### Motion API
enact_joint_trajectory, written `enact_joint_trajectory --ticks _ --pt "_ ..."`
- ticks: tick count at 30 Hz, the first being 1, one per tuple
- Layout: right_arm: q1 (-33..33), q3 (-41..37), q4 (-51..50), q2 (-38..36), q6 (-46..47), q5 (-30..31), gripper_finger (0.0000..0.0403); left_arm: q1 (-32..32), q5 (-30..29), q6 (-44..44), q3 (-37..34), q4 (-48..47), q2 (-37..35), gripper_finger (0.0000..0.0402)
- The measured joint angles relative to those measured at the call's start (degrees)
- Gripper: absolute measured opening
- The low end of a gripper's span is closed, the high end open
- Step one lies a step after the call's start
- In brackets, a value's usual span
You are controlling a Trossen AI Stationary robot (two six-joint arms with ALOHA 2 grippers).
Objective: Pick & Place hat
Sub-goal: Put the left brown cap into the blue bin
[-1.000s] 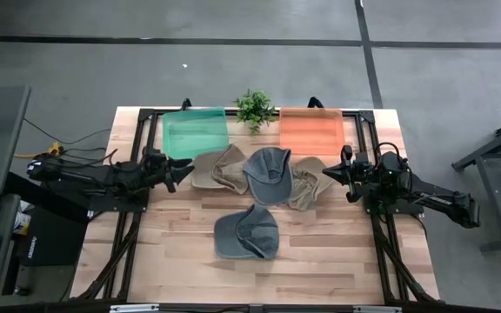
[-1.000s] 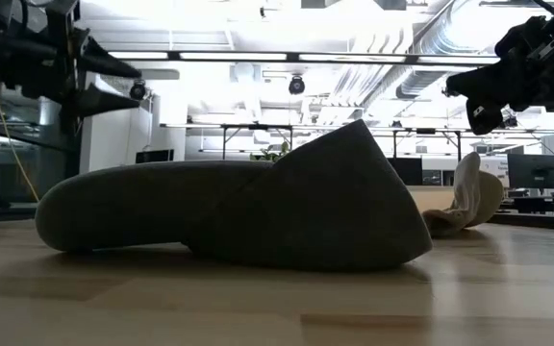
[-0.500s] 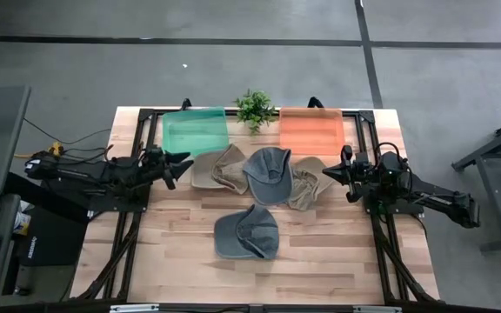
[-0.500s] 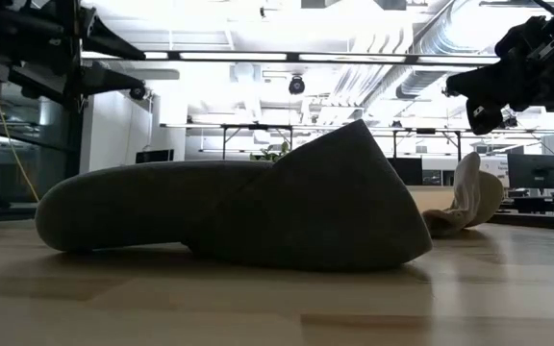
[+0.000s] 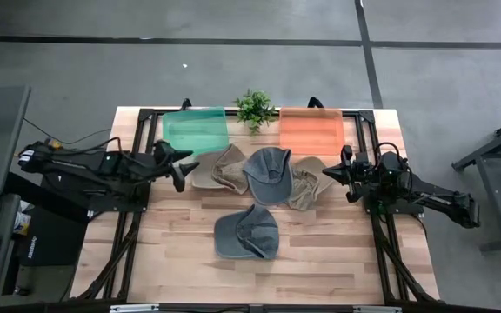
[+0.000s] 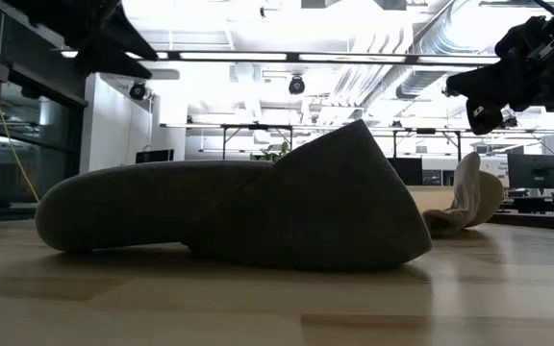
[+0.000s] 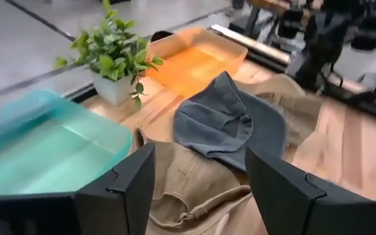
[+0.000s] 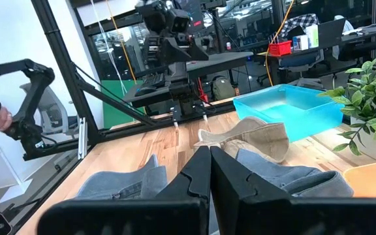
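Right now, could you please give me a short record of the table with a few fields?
hats: two grey caps, two tan hats
bins: green bin, orange bin, both with no hat inside
plant: potted plant between the bins
left pincer: open, empty, beside the left tan hat
right pincer: shut, empty, by the right tan hat

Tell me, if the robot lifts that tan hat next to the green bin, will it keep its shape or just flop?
Probably flop. The tan hat lies crumpled and folded on the wooden table, so the cloth looks soft. It likely weighs little and would sag from wherever it is pinched. Its edge meets the grey cap, so lifting it may tug that one.
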Motion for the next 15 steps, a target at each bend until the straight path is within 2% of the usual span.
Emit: enact_joint_trajectory --ticks 9,15 --pt "0.01 0.01 0.0 0.01 0.0 0.0 0.0 0.0 0.78 8.85 5.4 -2.92 10.11 0.032" --pt "0.02 0.0 0.02 0.01 0.0 0.0 0.0 0.0 4.61 17.15 9.73 -12.74 18.15 0.0322"
